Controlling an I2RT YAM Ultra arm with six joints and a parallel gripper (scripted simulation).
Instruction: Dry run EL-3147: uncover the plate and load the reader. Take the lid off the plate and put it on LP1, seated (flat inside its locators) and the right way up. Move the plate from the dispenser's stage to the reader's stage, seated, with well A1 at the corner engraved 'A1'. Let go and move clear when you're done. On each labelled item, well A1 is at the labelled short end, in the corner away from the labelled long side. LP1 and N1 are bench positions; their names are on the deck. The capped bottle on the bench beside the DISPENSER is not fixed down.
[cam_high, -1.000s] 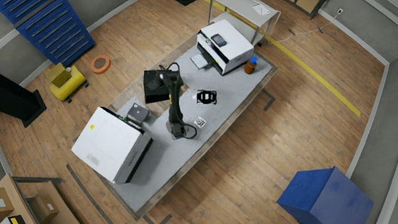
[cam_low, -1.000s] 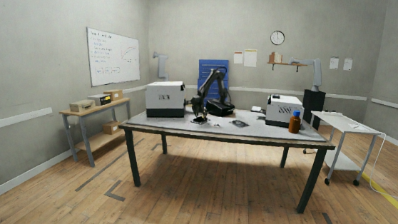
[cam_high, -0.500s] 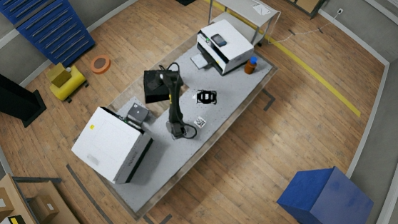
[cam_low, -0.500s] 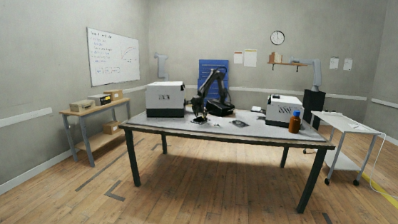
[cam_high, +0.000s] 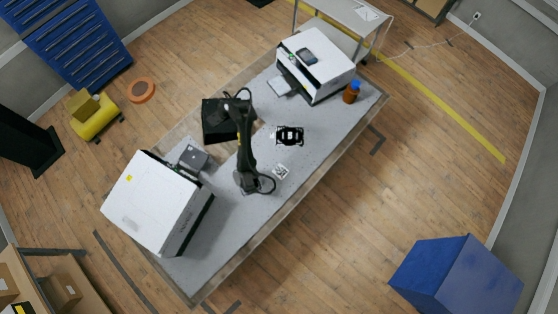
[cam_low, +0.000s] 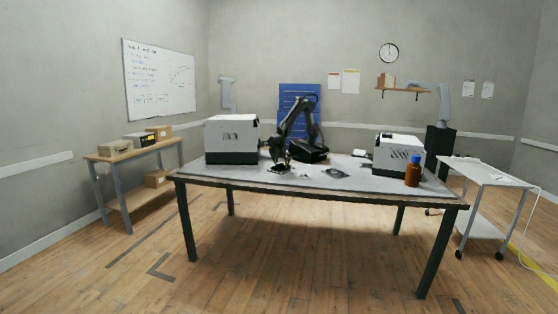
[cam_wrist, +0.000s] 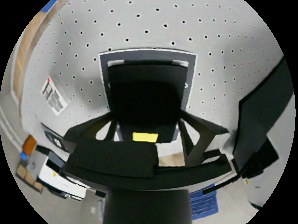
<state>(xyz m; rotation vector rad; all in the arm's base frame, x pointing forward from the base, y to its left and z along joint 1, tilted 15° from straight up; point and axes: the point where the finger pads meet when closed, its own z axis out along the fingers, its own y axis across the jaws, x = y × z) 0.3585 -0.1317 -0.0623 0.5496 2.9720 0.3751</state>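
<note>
My gripper (cam_high: 248, 186) (cam_low: 281, 164) (cam_wrist: 147, 112) is shut on the lid (cam_wrist: 145, 100), a dark slab between its fingers in the wrist view. The lid is level, at or just above a grey bench position (cam_wrist: 104, 70) with light corner locators; its name is hidden, and I cannot tell whether the lid touches down. The plate (cam_high: 278, 85) (cam_low: 359, 152) shows as a pale slab on the stage of the dispenser (cam_high: 325, 57) (cam_low: 398, 155). The stage (cam_high: 194, 159) of the reader (cam_high: 155, 200) (cam_low: 232, 142) shows no plate. Well A1 is too small to see.
Another bench position (cam_high: 290, 135) (cam_low: 340, 176) lies mid-table. A printed card (cam_high: 280, 171) (cam_wrist: 53, 95) lies between it and my gripper. The capped bottle (cam_high: 351, 92) (cam_low: 413, 171) stands beside the dispenser. A black box (cam_high: 212, 132) stands behind the arm.
</note>
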